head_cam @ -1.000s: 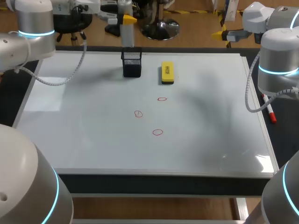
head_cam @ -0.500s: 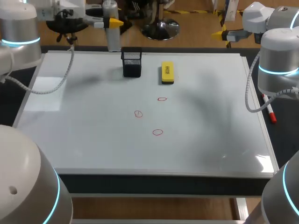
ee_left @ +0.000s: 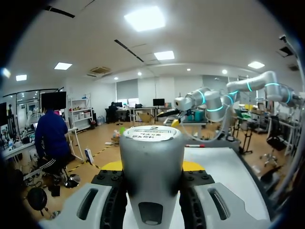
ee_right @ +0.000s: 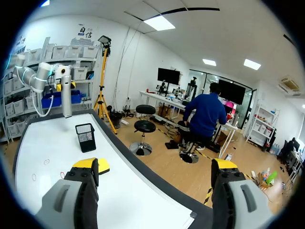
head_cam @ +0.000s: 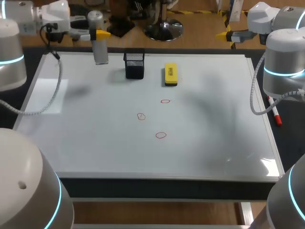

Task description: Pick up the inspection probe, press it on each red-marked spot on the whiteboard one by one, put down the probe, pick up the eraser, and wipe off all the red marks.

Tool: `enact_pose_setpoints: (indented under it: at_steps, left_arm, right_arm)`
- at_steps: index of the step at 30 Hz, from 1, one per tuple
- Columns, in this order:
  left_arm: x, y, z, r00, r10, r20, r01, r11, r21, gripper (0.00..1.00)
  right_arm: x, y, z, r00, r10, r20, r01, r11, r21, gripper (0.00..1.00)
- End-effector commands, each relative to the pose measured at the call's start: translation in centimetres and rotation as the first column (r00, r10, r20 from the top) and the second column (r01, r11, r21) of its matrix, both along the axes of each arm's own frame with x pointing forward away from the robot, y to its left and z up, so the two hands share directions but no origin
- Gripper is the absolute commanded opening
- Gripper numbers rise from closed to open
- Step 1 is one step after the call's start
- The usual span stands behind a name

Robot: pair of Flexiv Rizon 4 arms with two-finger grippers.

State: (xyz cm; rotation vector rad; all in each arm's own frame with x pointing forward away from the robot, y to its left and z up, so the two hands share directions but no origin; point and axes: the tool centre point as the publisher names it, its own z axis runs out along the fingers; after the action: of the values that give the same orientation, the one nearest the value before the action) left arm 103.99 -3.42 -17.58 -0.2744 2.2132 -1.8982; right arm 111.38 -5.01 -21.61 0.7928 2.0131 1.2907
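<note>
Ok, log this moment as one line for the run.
left claw: shut on probe, over whiteboard far edge | right claw: open, empty | red marks: three, unwiped | eraser: on whiteboard

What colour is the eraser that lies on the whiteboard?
The eraser is yellow with a dark underside; the head view shows it best.

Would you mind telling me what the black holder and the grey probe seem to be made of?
The black holder is likely metal mesh, matte; a fine grid shows in its walls. The probe is a smooth grey cylinder with a soft sheen, metal or plastic; I cannot tell which.
</note>
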Motion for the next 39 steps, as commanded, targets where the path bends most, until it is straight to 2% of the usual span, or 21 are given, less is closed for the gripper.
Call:
enact_pose_setpoints:
  at_steps: [1,9,18,33,39]
  left_arm:
    - [-2.2,1.2,-0.1,0.99,0.138,0.023,-0.138,0.99,-0.007,0.0]
    - [-3.5,3.2,-1.3,0.983,0.182,0.018,-0.182,0.983,-0.001,0.0]
    - [-4.6,4.4,-1.7,0.978,0.207,0.028,-0.207,0.978,-0.001,0.0]
    - [-4.9,5.7,-2.3,0.974,0.226,0.032,-0.227,0.973,0.048,0.0]
    - [-4.9,5.7,-2.3,0.974,0.226,0.032,-0.227,0.973,0.048,0.0]
  right_arm:
    - [0.0,0.0,0.0,1.0,0.0,0.0,0.0,1.0,0.0,1.0]
    - [0.0,0.0,0.0,1.0,0.0,0.0,0.0,1.0,0.0,1.0]
    - [0.0,0.0,0.0,1.0,0.0,0.0,0.0,1.0,0.0,1.0]
    - [0.0,0.0,0.0,1.0,0.0,0.0,0.0,1.0,0.0,1.0]
    - [0.0,0.0,0.0,1.0,0.0,0.0,0.0,1.0,0.0,1.0]
